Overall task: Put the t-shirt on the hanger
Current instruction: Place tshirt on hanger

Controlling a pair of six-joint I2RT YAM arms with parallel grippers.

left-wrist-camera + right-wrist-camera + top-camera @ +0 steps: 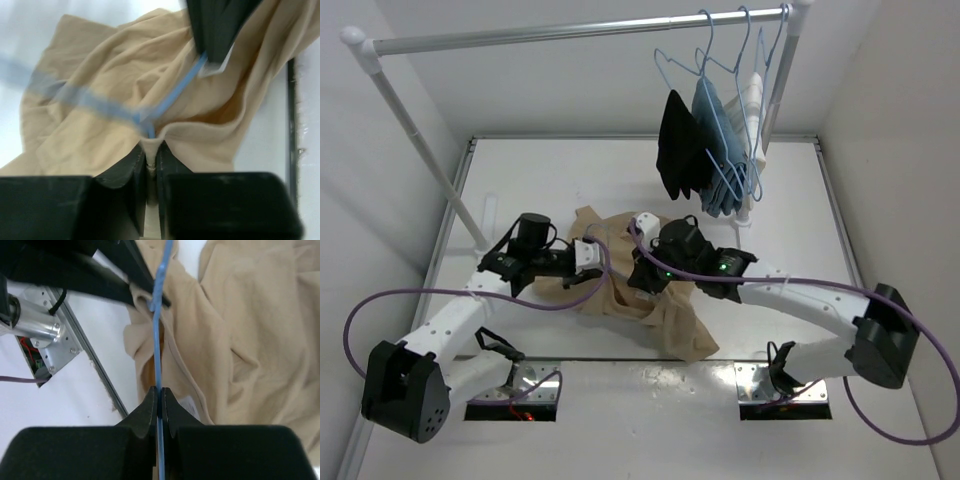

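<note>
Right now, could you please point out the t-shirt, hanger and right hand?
t-shirt (250, 340), right wrist view, crumpled tan cloth.
hanger (157, 350), right wrist view, blue wire.
right hand (159, 396), right wrist view, between fingertips.

The middle of the table (550, 170) is blocked; the t-shirt (675, 328) lies heaped there, and the left gripper (152, 150) and right gripper (159, 399) stand nose to nose above it, the hanger (157, 325) wire strung between them. The rail's slanted post (425, 150) bars the left edge; the black garment (678, 150) and blue garment (715, 150) hang low over the far right corner. Open table shows along the far edge left of those garments, and beside the right edge.
</note>
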